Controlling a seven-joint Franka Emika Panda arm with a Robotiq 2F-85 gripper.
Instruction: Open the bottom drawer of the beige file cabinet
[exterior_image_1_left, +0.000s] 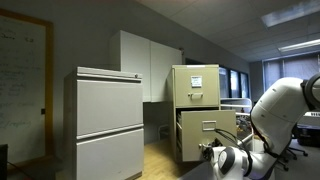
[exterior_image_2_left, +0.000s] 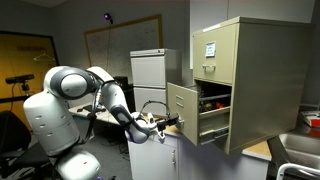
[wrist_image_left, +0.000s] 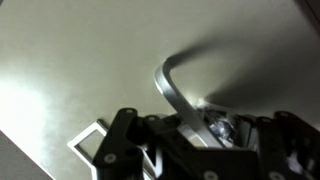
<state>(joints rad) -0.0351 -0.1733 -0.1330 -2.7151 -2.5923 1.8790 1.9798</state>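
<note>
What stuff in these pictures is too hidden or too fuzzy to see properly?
- Inside the bottom drawer: in an exterior view, dark shadow hides what it holds.
- Writing on the paper sheets on the beige file cabinet: too small to read in both exterior views.
- The gripper around the handle: the wrist view is blurred and its bottom edge cuts the gripper off, so clamped or loose is unclear.

The arm (exterior_image_2_left: 108, 95) reaches forward and low, with the elbow raised and the wrist level. The tool (exterior_image_2_left: 166, 124) points horizontally. In the wrist view its fingers (wrist_image_left: 130, 130) clamp the handle (wrist_image_left: 170, 85).
</note>
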